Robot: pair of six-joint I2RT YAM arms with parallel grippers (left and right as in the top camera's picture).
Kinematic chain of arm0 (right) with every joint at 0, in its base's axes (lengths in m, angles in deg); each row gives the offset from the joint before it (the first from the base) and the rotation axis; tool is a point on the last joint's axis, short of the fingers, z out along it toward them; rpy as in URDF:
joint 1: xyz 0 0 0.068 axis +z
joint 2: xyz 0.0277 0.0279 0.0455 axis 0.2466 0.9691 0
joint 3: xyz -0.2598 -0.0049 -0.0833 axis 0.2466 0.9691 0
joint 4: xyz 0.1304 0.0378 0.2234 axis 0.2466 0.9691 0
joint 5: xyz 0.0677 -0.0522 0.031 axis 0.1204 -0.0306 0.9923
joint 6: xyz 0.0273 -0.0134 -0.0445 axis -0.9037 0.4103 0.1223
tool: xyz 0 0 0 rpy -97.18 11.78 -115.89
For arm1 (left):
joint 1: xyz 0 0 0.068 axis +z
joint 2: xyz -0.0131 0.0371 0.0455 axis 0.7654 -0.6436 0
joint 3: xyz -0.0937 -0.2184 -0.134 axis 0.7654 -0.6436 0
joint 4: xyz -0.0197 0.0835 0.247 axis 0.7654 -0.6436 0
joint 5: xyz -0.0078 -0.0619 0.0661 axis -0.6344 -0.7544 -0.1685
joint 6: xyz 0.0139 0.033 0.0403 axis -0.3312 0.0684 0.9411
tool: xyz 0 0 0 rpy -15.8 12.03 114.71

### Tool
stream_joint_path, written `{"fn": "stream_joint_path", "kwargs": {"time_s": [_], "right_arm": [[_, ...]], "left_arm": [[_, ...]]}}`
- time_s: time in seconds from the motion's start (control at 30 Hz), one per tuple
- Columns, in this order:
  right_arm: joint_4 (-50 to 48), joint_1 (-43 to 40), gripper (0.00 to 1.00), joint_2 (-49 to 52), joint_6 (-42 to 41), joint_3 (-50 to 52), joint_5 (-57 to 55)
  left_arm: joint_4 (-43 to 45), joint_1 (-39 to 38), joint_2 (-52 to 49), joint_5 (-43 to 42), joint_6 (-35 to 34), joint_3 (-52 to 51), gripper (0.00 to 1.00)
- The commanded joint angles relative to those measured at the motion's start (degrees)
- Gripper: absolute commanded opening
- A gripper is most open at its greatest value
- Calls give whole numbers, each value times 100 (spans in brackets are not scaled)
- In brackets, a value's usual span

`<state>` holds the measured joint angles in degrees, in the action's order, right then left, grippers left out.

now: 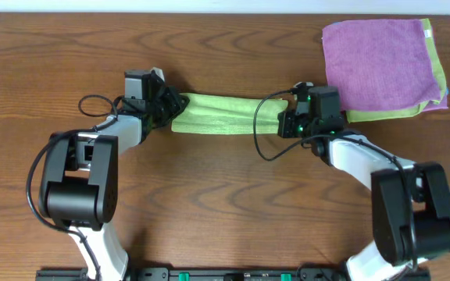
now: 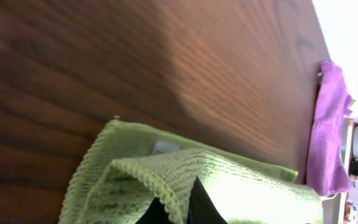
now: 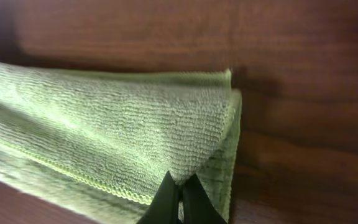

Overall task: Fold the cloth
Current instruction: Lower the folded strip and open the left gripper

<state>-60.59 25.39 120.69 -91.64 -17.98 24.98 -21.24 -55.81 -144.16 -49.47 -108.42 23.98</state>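
Left tool [image 2: 178, 208] and right tool [image 3: 180, 199] each pinch an end of the cloth [image 1: 217, 114], which stretches between them over the counter [image 1: 209, 195] as a doubled strip. 1 fold looks done; an end-to-end fold is likely left. Beyond the right tool lies a purple-topped stack [image 1: 377, 62].

Two-tone left arm [image 1: 73, 179] and right arm [image 1: 408, 207]
Black joints, white links, looped black cables [image 1: 257, 129]; green lights [image 1: 301, 100] just behind the right hand [image 3: 179, 190].
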Motion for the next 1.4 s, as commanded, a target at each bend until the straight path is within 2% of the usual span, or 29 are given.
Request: {"fn": "stream_joint_path", "kwargs": {"time_s": [0.0,0.17,0.23,0.37,0.47,1.0,1.37], "right_arm": [[-22,-70,1,179,144,-61,-573],[-81,-70,2,282,160,-61,-575],[-94,-70,5,282,181,-61,-575],[-90,-68,13,282,199,-61,-570],[-87,-68,17,282,199,-61,-570],[125,-61,20,282,197,-61,-566],[122,-52,20,282,197,-61,-549]], "left_arm": [[4,96,-153,431,26,98,6],[0,96,-249,428,68,98,7],[7,96,-249,431,74,98,10],[7,107,-247,402,127,98,27],[7,111,-247,284,131,103,34],[2,551,-59,-973,168,105,28],[-61,616,44,-1088,146,103,29]]}}
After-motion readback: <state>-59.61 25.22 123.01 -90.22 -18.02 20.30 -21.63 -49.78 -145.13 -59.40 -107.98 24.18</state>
